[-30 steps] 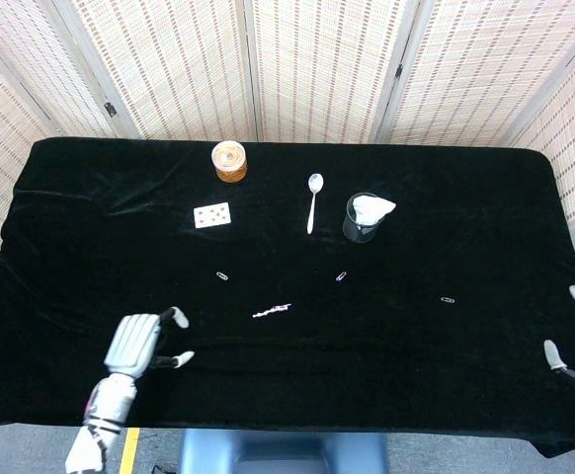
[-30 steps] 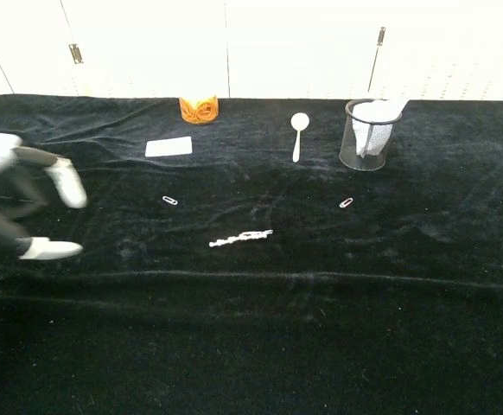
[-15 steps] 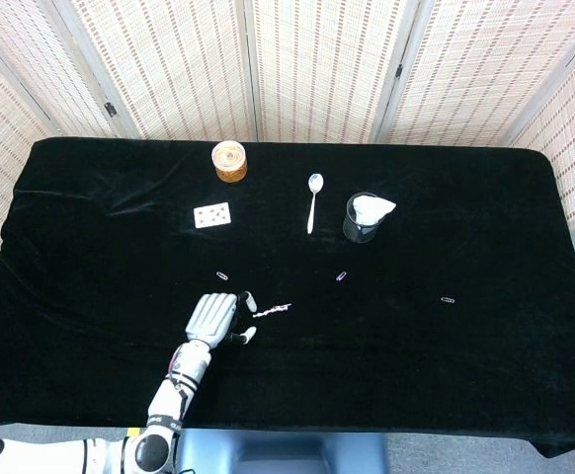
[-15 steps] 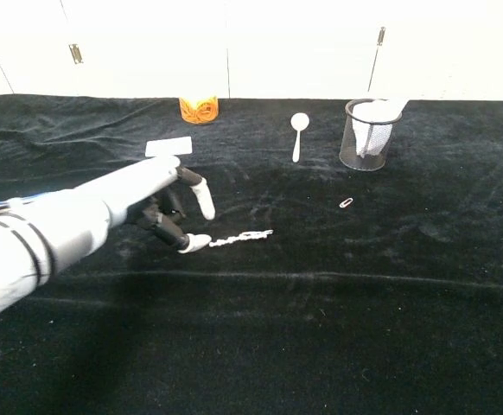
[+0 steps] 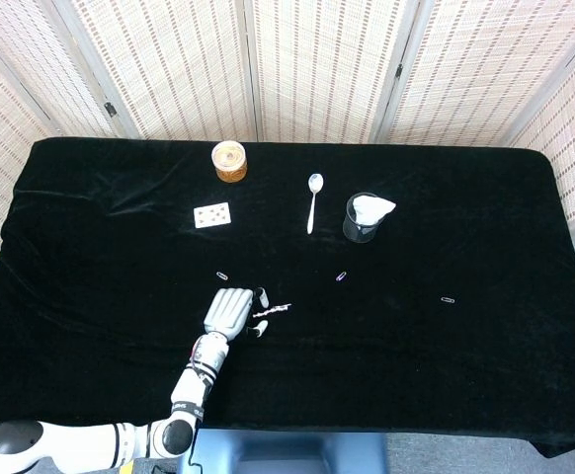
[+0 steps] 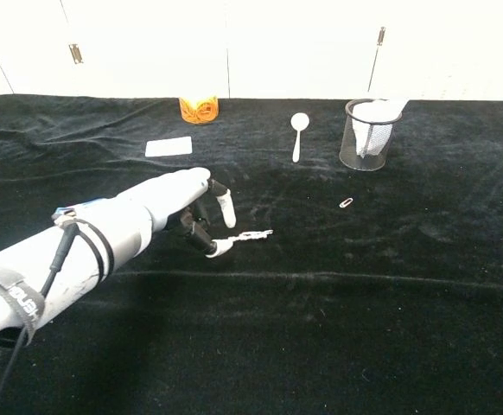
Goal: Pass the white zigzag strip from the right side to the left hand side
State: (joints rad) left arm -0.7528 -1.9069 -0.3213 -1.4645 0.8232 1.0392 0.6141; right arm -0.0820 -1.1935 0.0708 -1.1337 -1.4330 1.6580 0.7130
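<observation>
Thin white zigzag strip [image 5: 272, 312] [image 6: 249, 235], short and kinked along its length, pale against the black cloth. Lies flat on the table, long axis running roughly left to right with its far end tilted slightly away from the robot. Sits partly between the fingertips of the left hand [image 5: 230, 311] [image 6: 179, 195]; near end lies at the thumb tip, contact uncertain. Not lifted; no finger is wrapped around it.
</observation>
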